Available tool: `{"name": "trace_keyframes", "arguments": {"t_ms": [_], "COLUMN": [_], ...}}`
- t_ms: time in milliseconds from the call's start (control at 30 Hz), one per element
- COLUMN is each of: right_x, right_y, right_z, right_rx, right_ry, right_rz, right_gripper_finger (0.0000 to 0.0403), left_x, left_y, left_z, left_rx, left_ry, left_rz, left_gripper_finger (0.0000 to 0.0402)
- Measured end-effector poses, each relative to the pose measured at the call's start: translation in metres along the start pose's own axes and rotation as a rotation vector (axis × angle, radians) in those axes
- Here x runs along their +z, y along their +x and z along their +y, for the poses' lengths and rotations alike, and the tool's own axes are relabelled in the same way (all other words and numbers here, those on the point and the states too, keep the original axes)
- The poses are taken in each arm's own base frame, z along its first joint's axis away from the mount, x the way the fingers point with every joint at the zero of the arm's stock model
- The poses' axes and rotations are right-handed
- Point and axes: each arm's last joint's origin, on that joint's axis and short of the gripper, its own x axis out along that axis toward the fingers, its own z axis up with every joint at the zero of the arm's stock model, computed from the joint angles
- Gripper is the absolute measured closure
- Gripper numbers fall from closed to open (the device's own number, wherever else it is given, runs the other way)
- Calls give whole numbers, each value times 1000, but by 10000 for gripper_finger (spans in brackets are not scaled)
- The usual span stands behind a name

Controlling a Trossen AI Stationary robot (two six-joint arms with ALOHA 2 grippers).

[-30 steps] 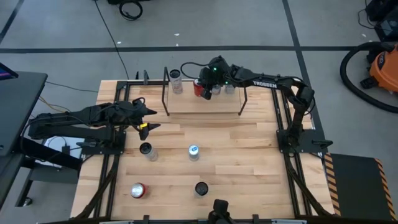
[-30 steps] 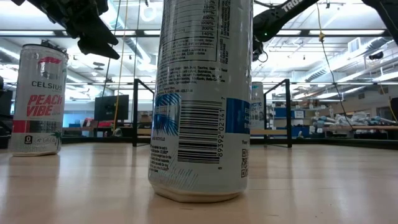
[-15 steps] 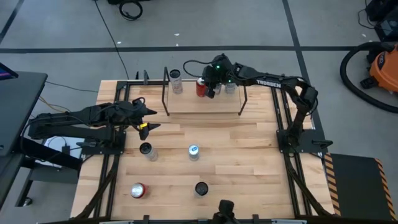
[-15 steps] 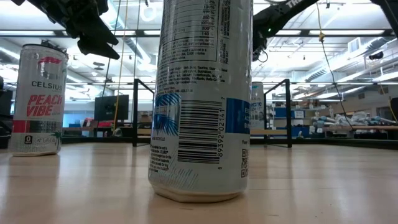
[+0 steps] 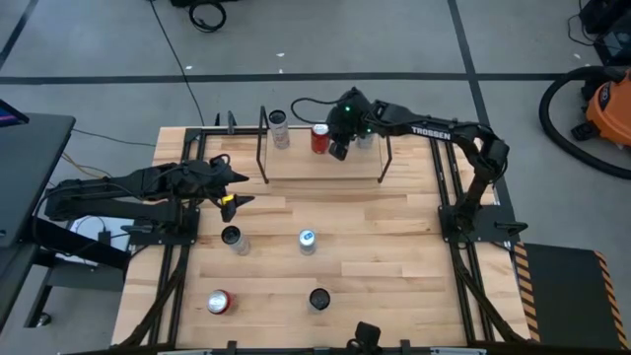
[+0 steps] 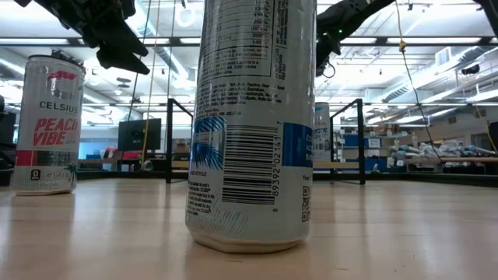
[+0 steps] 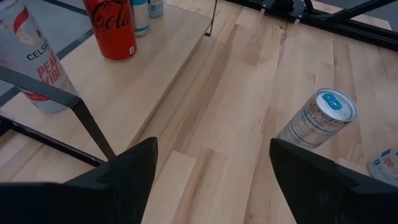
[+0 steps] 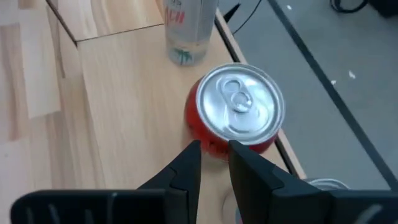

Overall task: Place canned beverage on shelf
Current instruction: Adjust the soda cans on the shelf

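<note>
Two grippers in play, only one busy. Right gripper [image 5: 338, 149] hangs over the shelf [image 5: 296, 163] at the far side of the table [image 5: 394, 237], fingers [image 8: 186, 168] drawn nearly together with nothing between them. Red can [image 8: 236, 112] stands upright on the shelf board just ahead of those fingertips, near the board's far edge; not gripped, though whether the tips brush its side cannot be told. From above, the red can [image 5: 319, 138] sits just beside the gripper, toward the left arm's side.

Also on the shelf: a white can [image 5: 280, 129] further along toward the left arm's end, and a pale can [image 5: 365, 140] on the other side of the right gripper, partly hidden by the arm.

Left gripper [image 5: 235, 189] waits above the table near the shelf's left end, jaws parted, holding nothing.

On the open table nearer the camera side: a silver-blue can [image 5: 307, 241], a dark-topped can [image 5: 232, 238], a second red can [image 5: 218, 302], a black can [image 5: 318, 299]. All upright, well apart from both grippers.
</note>
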Motion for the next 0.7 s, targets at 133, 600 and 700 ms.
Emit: {"name": "trace_keyframes", "arguments": {"t_ms": [133,600,700], "right_x": [-3,-2,-2], "right_y": [8,16,16], "right_z": [0,-1,-1], "right_rx": [-13,-23,-23], "right_ry": [6,6,5], "right_rz": [23,1,-2], "right_gripper_finger": [312,312,312], "left_x": [0,0,0], "left_y": [0,0,0], "left_z": [0,0,0], "left_rx": [0,0,0], "left_ry": [-3,-4,-4], "left_rz": [0,0,0], "left_gripper_finger": [90,90,90]}}
